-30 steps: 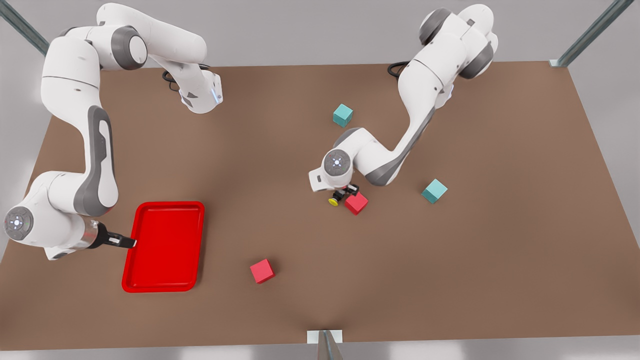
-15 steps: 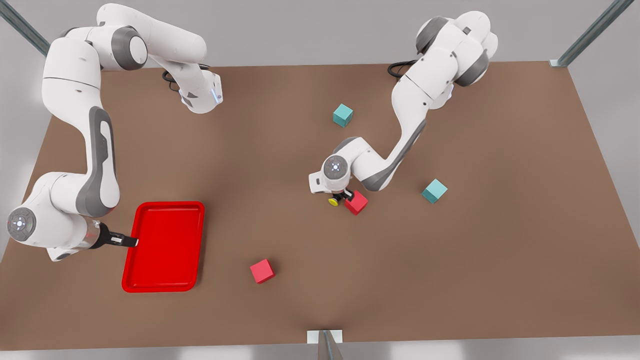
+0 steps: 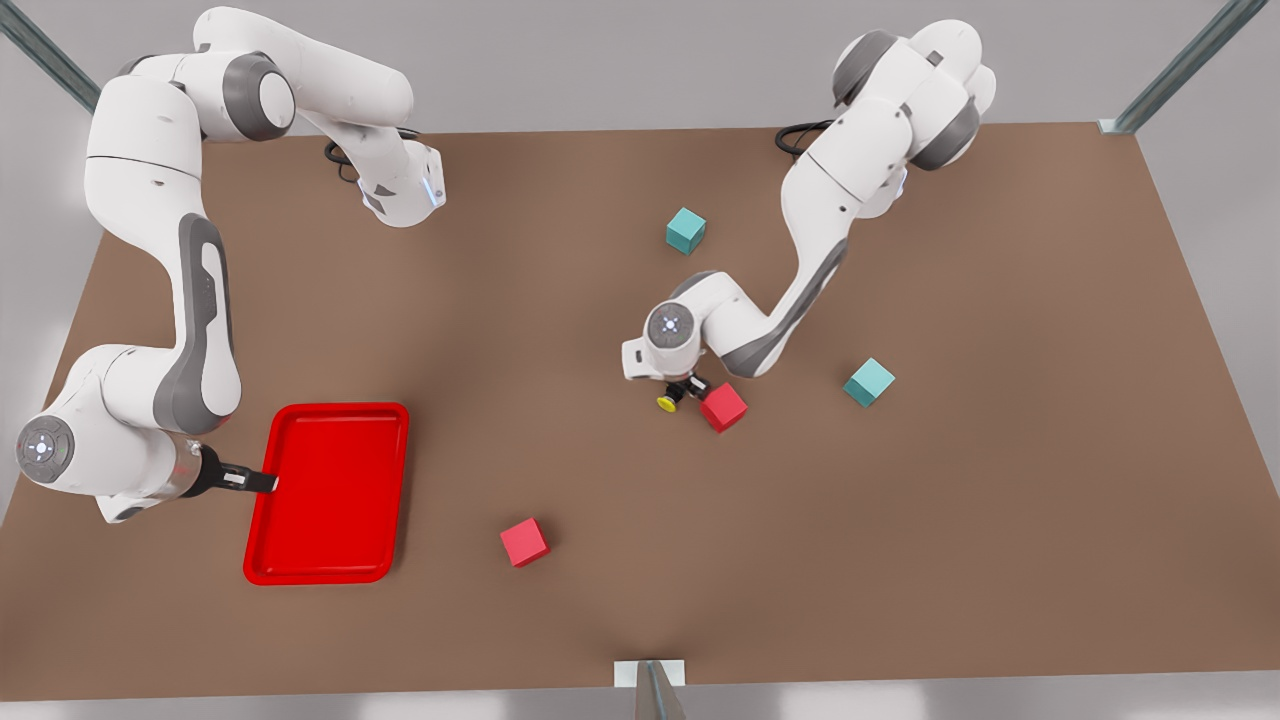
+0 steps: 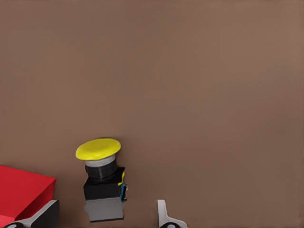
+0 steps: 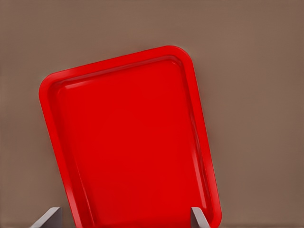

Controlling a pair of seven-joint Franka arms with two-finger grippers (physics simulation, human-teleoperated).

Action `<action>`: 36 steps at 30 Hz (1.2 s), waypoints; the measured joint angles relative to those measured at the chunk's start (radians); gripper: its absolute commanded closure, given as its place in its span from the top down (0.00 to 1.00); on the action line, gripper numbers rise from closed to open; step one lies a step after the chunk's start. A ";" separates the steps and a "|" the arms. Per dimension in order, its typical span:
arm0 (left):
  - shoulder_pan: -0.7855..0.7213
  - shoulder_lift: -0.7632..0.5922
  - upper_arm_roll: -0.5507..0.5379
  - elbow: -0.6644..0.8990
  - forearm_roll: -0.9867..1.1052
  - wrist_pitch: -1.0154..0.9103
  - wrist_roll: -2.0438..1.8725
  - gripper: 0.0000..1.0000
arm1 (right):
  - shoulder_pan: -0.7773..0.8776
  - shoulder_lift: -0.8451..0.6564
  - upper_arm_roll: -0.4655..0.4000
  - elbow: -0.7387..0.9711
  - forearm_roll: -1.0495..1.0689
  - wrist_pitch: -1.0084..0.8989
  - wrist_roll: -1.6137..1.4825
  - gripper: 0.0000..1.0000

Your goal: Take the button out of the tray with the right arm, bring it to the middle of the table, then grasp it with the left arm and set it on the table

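Since a second ago the left arm point(image 3: 800, 270) has drawn its wrist in slightly, and the red cube point(image 3: 723, 407) beside its pincer now sits a touch farther toward the front view's right; the right arm point(image 3: 160, 290) has barely shifted.

In the front view the left pincer point(image 3: 683, 388) hangs low over the middle of the surface point(image 3: 1000, 500), with the button point(image 3: 668, 401) directly beneath its tips. In the left wrist view the button point(image 4: 103, 183) lies on its side on the brown top, yellow cap pointing away from the pincer, between the two fingertips point(image 4: 167, 217). Those tips are spread wide, neither one touching the dark body, so the pincer is released. That red cube point(image 4: 21, 192) lies just outside one fingertip, close beside the button but apart from it.

By the tray's point(image 3: 325, 492) rim on the front view's left sits the right pincer point(image 3: 262, 483). In the right wrist view its two fingers point(image 5: 47, 218) are parted and grasp nothing, with the tray point(image 5: 52, 90) ahead of them; this arm waits.

A second red cube point(image 3: 524, 541) lies well away from the left pincer, toward the table's near edge. Two teal cubes point(image 3: 685, 230) point(image 3: 868, 381) sit apart from it, one beyond the left pincer and one off to the front view's right.
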 measured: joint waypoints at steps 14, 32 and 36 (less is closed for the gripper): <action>0.001 -0.026 0.001 -0.064 0.010 0.024 -0.043 1.00 | 0.001 0.005 0.002 -0.002 -0.001 -0.002 -0.007 1.00; 0.000 0.027 0.005 -0.006 0.017 0.052 -0.082 1.00 | 0.002 0.006 0.003 -0.003 -0.001 -0.007 -0.009 1.00; 0.008 0.036 0.006 -0.018 0.033 0.064 -0.093 1.00 | 0.001 0.008 0.003 -0.002 -0.001 -0.006 -0.010 1.00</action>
